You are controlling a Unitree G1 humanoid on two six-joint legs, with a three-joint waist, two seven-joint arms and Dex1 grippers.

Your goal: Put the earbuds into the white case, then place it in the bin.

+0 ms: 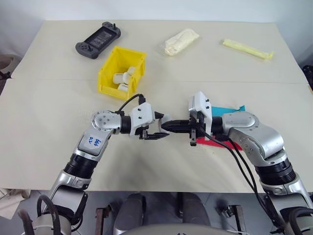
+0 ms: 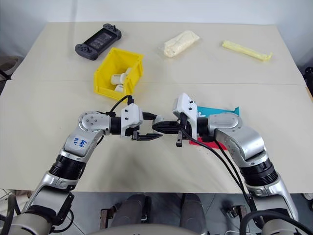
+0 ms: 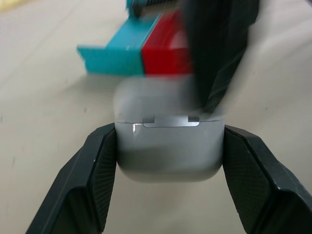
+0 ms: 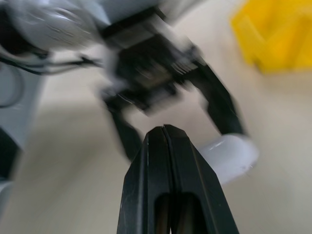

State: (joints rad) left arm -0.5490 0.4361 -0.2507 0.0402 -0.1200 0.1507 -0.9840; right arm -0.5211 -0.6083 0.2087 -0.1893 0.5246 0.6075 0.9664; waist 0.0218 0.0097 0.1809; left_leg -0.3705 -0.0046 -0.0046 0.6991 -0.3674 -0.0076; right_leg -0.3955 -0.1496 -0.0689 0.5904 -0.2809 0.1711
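My left gripper (image 1: 157,129) is shut on the white case (image 3: 169,151), which it holds by its two sides above the middle of the table, with the lid seam and hinge showing. My right gripper (image 4: 163,129) points at it from the other side, its fingers (image 1: 173,127) pressed together with nothing seen between them and their tips right at the case (image 4: 229,153). The yellow bin (image 1: 105,73) stands further back on the left with white cases (image 1: 122,78) inside. The earbuds are out of view.
A shallow blue tray (image 1: 227,108) and a red tray (image 1: 215,142) lie under my right forearm. A dark handheld game console (image 1: 98,41), a cream packet (image 1: 182,41) and a long yellow packet (image 1: 247,49) lie along the far side of the table.
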